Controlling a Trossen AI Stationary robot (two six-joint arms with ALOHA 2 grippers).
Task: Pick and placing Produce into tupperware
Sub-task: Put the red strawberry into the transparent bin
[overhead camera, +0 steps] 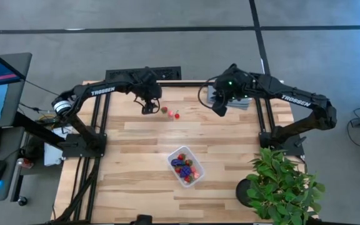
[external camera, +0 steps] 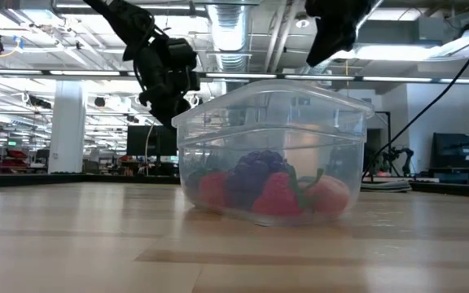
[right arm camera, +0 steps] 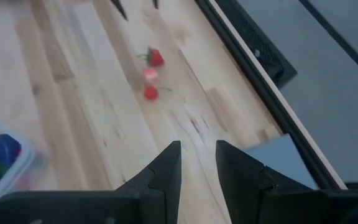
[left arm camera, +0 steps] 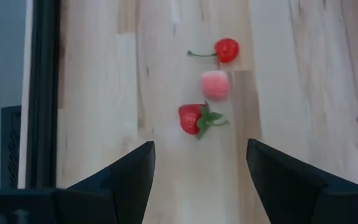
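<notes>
Three loose pieces of produce lie in a row on the wooden table near its far edge: a red strawberry (left arm camera: 194,118), a pink piece (left arm camera: 215,85) and a red cherry with a stem (left arm camera: 227,50). My left gripper (left arm camera: 201,180) hangs open just left of them (overhead camera: 147,106), above the table and touching nothing. The clear tupperware (overhead camera: 186,165) stands nearer the front, holding red and purple pieces (external camera: 259,183). My right gripper (right arm camera: 197,158) is partly open and empty, raised over the far right of the table (overhead camera: 220,109).
A green potted plant (overhead camera: 280,184) stands at the table's near right corner. A folded grey cloth (right arm camera: 278,155) lies at the far edge under my right arm. Bare wood stretches between the loose pieces and the tupperware (right arm camera: 5,158).
</notes>
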